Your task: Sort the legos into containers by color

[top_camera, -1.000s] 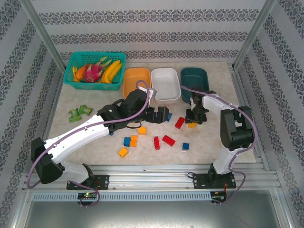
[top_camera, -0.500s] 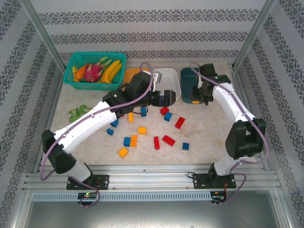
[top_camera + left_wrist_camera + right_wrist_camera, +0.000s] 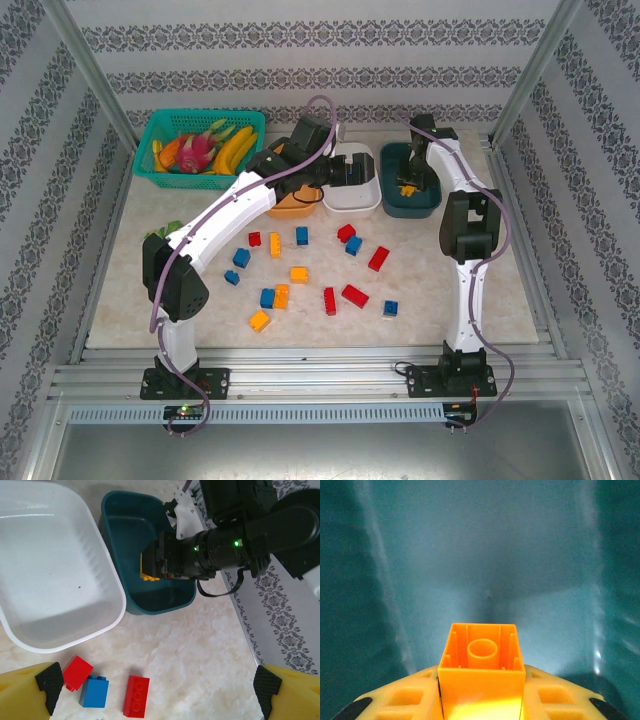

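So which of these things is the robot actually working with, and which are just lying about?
Job: loose legos, held orange brick, orange bin, white bin, teal bin.
Lying about: mesh basket, toy fruit, green leafy toy.

Top external: high and far, looking down and forward over the whole pale marbled table point(image 3: 480, 280), with its near edge about three-quarters of the way down the frame.

Left wrist: mid-height, facing down. The white oval plastic bin point(image 3: 107, 577) is at upper left and the dark teal oval plastic bin point(image 3: 125, 535) at top centre.

Right wrist: very close, inside the teal bin point(image 3: 485, 555), with a small orange studded plastic brick point(image 3: 482, 670) at bottom centre.

Overlap: the teal bin point(image 3: 393, 190) is in all three views. The brick in the left wrist view point(image 3: 147, 572) is probably the same one.
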Controlling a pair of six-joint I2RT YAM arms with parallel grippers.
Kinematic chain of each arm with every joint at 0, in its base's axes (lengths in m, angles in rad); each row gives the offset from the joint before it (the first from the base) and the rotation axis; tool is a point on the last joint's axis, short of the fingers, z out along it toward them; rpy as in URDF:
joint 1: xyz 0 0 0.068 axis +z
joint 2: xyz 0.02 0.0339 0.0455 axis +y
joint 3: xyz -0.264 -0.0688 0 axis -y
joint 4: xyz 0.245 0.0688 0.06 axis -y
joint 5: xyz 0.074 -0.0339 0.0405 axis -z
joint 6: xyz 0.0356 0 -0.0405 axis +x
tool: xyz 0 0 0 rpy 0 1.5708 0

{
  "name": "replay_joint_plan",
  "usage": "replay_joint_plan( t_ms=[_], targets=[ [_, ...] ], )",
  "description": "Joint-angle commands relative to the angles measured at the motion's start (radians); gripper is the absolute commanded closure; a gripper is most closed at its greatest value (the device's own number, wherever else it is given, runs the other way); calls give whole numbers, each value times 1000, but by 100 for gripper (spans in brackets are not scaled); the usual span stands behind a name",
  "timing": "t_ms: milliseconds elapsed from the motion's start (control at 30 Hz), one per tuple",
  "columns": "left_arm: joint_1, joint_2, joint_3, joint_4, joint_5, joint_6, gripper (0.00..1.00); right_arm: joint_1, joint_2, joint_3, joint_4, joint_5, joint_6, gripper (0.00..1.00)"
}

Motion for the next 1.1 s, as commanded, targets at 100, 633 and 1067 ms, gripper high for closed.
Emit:
replay_joint_plan(
  t_ms=[100, 633, 1067],
  targets=[
    [19, -8, 30, -81, 9, -9, 0, -10, 84, 151, -126, 10, 14, 56],
    [49, -317, -307, -169, -130, -99, 1, 159, -520, -115, 69, -22, 33, 38],
    [326, -375, -640, -294, -85, 79, 13, 535, -1175, -1122, 708, -314, 285, 28]
  ],
)
